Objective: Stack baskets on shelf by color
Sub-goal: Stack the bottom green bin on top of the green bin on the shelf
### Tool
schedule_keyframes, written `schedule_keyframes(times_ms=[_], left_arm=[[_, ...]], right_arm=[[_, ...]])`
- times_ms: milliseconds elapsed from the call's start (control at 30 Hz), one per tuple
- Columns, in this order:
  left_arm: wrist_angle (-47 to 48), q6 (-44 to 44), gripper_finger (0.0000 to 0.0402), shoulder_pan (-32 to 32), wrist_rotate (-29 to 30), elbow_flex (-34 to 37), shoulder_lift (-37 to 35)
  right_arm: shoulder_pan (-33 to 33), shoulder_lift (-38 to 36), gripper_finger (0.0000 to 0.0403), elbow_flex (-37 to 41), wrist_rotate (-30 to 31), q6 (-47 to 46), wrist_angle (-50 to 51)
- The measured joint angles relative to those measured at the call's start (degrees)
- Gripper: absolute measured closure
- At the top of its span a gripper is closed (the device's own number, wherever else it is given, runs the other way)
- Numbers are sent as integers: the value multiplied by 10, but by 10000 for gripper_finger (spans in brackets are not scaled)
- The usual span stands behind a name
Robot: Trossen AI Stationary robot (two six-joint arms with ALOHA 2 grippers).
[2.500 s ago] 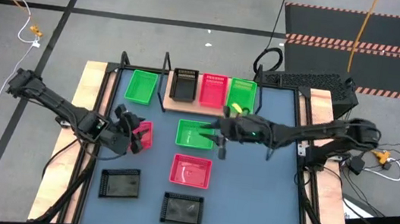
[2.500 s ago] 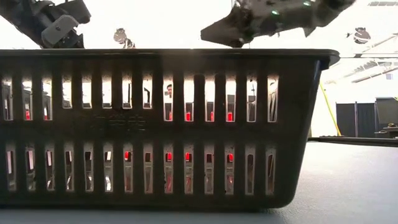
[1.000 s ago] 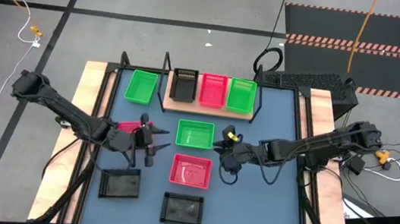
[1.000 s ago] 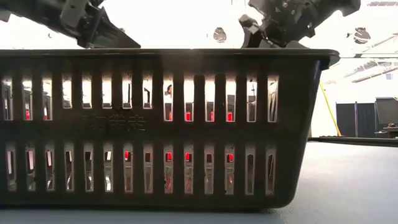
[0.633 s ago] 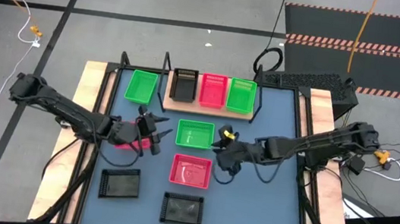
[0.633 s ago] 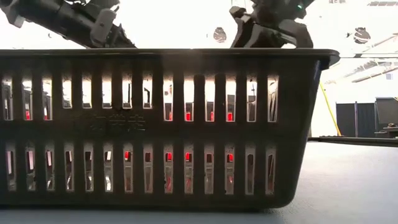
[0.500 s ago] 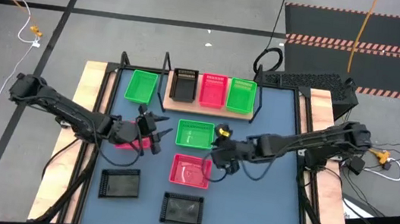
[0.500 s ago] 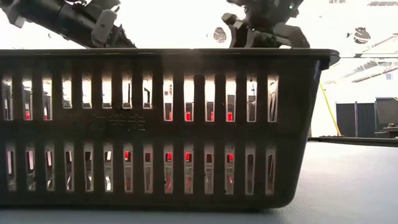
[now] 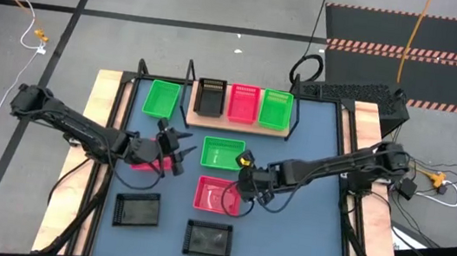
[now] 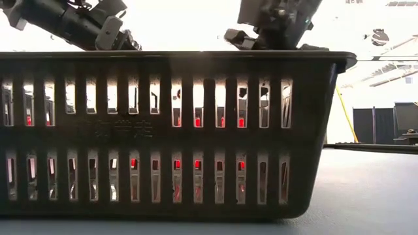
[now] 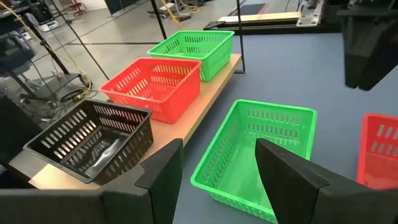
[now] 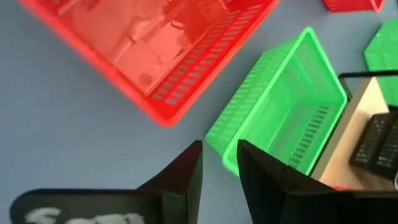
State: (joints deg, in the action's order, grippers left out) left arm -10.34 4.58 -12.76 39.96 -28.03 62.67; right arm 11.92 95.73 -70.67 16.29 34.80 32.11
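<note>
The shelf [image 9: 237,126] at the far middle holds one black [image 9: 209,97], one pink-red [image 9: 243,104] and one green basket [image 9: 275,109]. On the table lie a green basket [image 9: 161,100], a middle green basket [image 9: 223,154], a pink-red basket [image 9: 217,195], two black baskets [image 9: 137,210] [image 9: 209,238], and a pink-red basket [image 9: 148,155] under my left arm. My left gripper [image 9: 179,142] is open and empty left of the middle green basket [image 11: 258,155]. My right gripper [image 9: 241,178] is open a little, at that basket's near right corner [image 12: 227,152].
The black shelf frame's posts [image 9: 189,79] rise at the shelf's ends. In the low view a black basket [image 10: 176,130] fills the foreground, with both arms above it. Bare blue tabletop [image 9: 294,232] lies at the near right.
My right gripper has moved toward the table's near edge, up to the gap between the middle green basket and the pink-red basket in front of it. My left gripper has moved toward the table's middle, then stayed beside the middle green basket.
</note>
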Motion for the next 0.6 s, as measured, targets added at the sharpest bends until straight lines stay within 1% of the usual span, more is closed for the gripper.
schedule_keyframes(times_ms=[167,433,533,600], left_arm=[[-8,4,199,16,0,0,0],[-51,2,199,23,0,0,0],[-67,2,199,23,0,0,0],[-67,2,199,22,0,0,0]], right_arm=[[-5,-14,310,0,0,-12,57],[-7,-17,310,0,0,-76,56],[-7,-17,310,0,0,-78,56],[-7,-17,308,0,0,-61,53]])
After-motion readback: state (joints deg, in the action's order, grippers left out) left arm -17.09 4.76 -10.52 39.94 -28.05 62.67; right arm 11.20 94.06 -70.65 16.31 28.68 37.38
